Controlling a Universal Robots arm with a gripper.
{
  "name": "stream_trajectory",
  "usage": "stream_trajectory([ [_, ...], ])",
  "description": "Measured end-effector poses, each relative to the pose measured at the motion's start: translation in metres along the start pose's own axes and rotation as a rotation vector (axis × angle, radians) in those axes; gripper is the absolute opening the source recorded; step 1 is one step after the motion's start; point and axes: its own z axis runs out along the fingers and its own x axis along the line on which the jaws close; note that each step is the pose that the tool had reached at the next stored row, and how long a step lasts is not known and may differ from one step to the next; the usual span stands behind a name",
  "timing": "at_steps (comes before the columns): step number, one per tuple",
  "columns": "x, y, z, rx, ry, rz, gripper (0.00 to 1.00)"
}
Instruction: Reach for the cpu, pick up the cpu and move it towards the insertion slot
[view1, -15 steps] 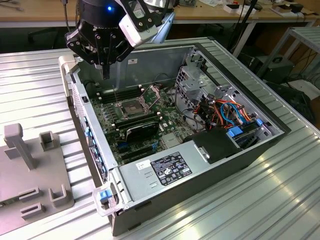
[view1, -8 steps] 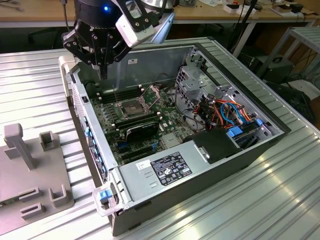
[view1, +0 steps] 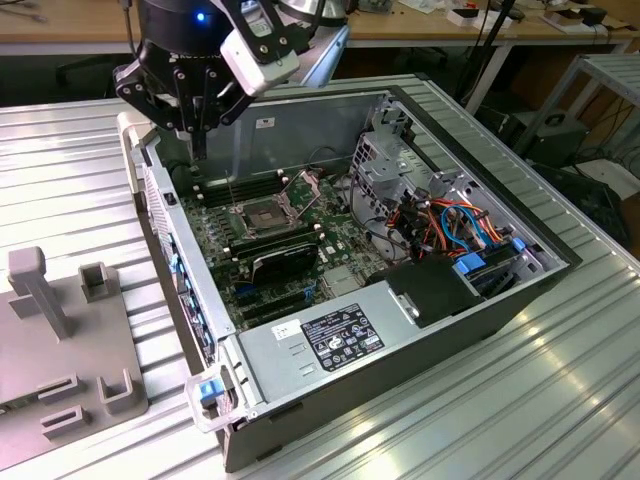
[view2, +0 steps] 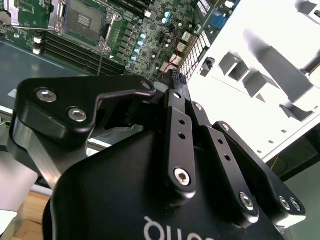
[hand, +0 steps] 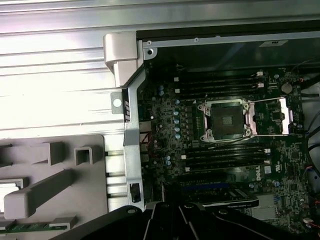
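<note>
My black gripper (view1: 197, 150) hangs over the open computer case's edge at the exterior view's left, above and left of the motherboard. Its fingers (view2: 176, 82) meet at the tips, and I see nothing between them. The insertion slot (view1: 262, 218) is a silver-framed square socket with a dark centre on the motherboard. It appears in both wrist views (view2: 82, 20) (hand: 225, 120), with its metal cover plate (hand: 270, 116) flipped open beside it. A flat silvery piece (hand: 9, 189), apparently the cpu, lies in a recess of the grey fixture (hand: 55, 170), cut off by the picture's edge.
Long black memory slots (hand: 220, 85) flank the socket and a black card (view1: 285, 258) lies just in front of it. A power supply (view1: 330, 335), a drive cage (view1: 390, 160) and coloured cables (view1: 450, 225) fill the case's right. Upright grey blocks (view1: 95, 280) stand on the fixture.
</note>
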Motion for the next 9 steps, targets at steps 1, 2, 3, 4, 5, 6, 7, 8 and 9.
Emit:
stream_trajectory([
  [1, 0.0008, -0.0001, 0.0000, 0.0000, 0.0001, 0.000, 0.11],
  [2, 0.0015, -0.0001, 0.0000, 0.0000, 0.0000, 0.000, 0.11],
  [3, 0.0023, -0.0002, 0.0000, 0.0000, 0.0000, 0.000, 0.11],
  [4, 0.0031, -0.0002, 0.0000, 0.0000, 0.0001, 0.000, 0.11],
  [5, 0.0037, -0.0003, -0.0001, 0.0000, 0.0001, 0.000, 0.11],
  [6, 0.0045, -0.0003, -0.0001, 0.0001, 0.0002, 0.000, 0.11],
  [7, 0.0055, -0.0004, -0.0001, 0.0000, 0.0002, 0.000, 0.11],
  [8, 0.0060, -0.0004, -0.0001, 0.0000, 0.0003, 0.000, 0.11],
  [9, 0.0069, -0.0005, -0.0001, 0.0000, 0.0003, 0.000, 0.11],
])
